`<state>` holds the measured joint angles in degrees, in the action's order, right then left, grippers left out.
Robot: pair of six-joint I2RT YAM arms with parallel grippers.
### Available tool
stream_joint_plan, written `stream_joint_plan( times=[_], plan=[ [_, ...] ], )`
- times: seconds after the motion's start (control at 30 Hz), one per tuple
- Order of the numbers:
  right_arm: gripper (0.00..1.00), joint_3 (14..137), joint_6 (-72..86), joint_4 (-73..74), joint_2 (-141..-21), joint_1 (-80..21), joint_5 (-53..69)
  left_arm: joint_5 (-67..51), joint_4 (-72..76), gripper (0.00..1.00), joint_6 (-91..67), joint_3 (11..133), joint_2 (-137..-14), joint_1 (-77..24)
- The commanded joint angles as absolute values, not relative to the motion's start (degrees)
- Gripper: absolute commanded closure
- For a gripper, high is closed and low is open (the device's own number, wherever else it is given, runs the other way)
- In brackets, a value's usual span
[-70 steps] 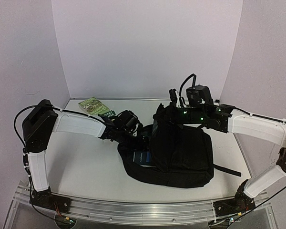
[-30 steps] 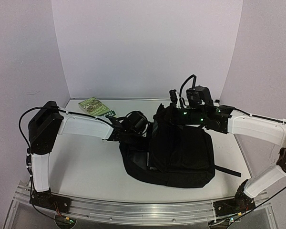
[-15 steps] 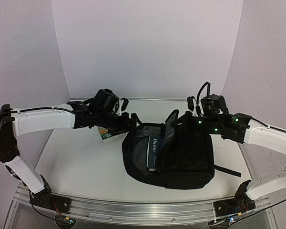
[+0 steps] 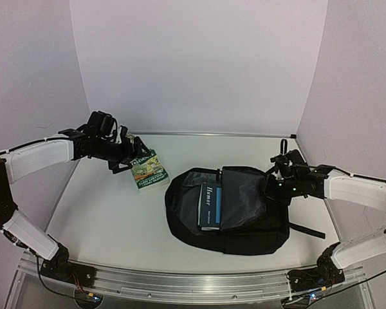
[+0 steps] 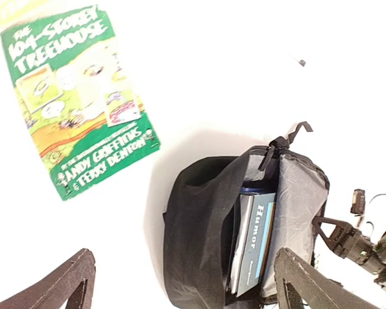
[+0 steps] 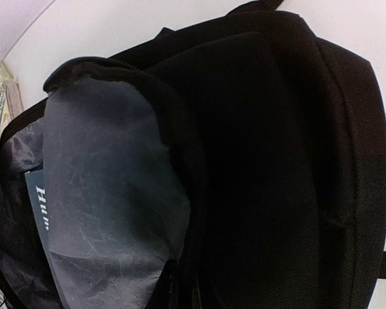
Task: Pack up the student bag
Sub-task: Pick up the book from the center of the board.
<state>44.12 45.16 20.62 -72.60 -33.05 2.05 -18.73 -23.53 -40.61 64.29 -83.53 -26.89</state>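
In the top view, the student bag (image 4: 244,225) is seen lying flat on the table (image 4: 109,219), toward 4 o'clock from the table's middle, with its main compartment unzipped and a blue book (image 4: 209,206) lettered "Humor" shown standing inside the opening. A black strap (image 4: 305,230) is trailed out at the bag's 4 o'clock side. A green book (image 4: 149,171) is laid flat on the table at 10 o'clock from the bag, apart from it. The left gripper (image 4: 131,159) is held at the green book's 10 o'clock corner; the right gripper (image 4: 270,184) is placed at the bag's 2 o'clock edge, and whether fabric is pinched there cannot be told. In the left wrist view, the two fingers (image 5: 71,283) are seen spread wide at the lower edge with nothing held between them; the green book, titled "The 104-Storey Treehouse", is shown at 10 o'clock and the bag at 5 o'clock, with its grey lining (image 5: 299,206) exposed beside the blue book. In the right wrist view, the frame is filled by the bag; the grey lining is folded over at 8 o'clock, a corner of the blue book is glimpsed at 9 o'clock, and this gripper's own dark fingertips can be made out at the lower edge, near the middle.
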Motion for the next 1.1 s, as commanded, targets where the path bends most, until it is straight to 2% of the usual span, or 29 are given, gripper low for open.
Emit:
stream_joint_plan(
  times=[0.0, 0.1, 0.13, 0.2, 0.27, 0.33, 0.4, 0.63, 0.8, 1.0, 1.07],
  plan=[
    [0.84, 45.2, 43.9, 21.6, -73.3, -32.1, -2.1, -24.3, -21.4, 0.03, -42.0, 62.6, -82.7, -23.3],
    [0.77, 46.9, 42.9, 22.7, -71.4, -32.1, -2.0, -26.3, -20.3, 0.03, -42.6, 61.7, -83.1, -21.2],
    [0.70, 47.6, 42.2, 23.4, -70.1, -32.1, -2.1, -27.3, -19.7, 0.03, -43.2, 61.3, -83.3, -20.4],
    [0.48, 50.0, 41.1, 25.3, -67.7, -32.1, -2.8, -28.9, -18.0, 0.03, -44.0, 60.2, -83.6, -18.8],
    [0.31, 52.5, 40.3, 26.6, -65.8, -32.1, -3.1, -29.5, -16.3, 0.03, -44.8, 59.0, -83.8, -17.6],
    [0.21, 55.0, 39.6, 26.8, -64.3, -32.2, -2.3, -30.4, -15.0, 0.03, -45.4, 58.3, -84.4, -16.5],
    [0.16, 57.3, 39.3, 26.5, -63.8, -32.2, -1.0, -30.9, -14.1, 0.03, -45.5, 58.1, -85.3, -15.5],
    [0.10, 61.1, 39.7, 17.8, -66.2, -35.6, 3.1, -27.5, -11.5, 0.02, -43.9, 57.6, -88.1, -14.0],
    [0.11, 65.3, 40.9, 13.1, -74.2, -41.8, 1.9, -27.0, -5.4, 0.02, -45.2, 55.7, -91.5, -11.9],
    [0.30, 72.3, 41.9, 5.6, -86.9, -45.5, 5.0, -31.0, 5.4, 0.06, -50.1, 57.2, -99.9, -9.3],
    [0.33, 73.9, 42.1, 3.1, -90.4, -45.8, 5.8, -30.9, 6.2, 0.08, -50.2, 58.8, -102.8, -8.8]
  ],
)
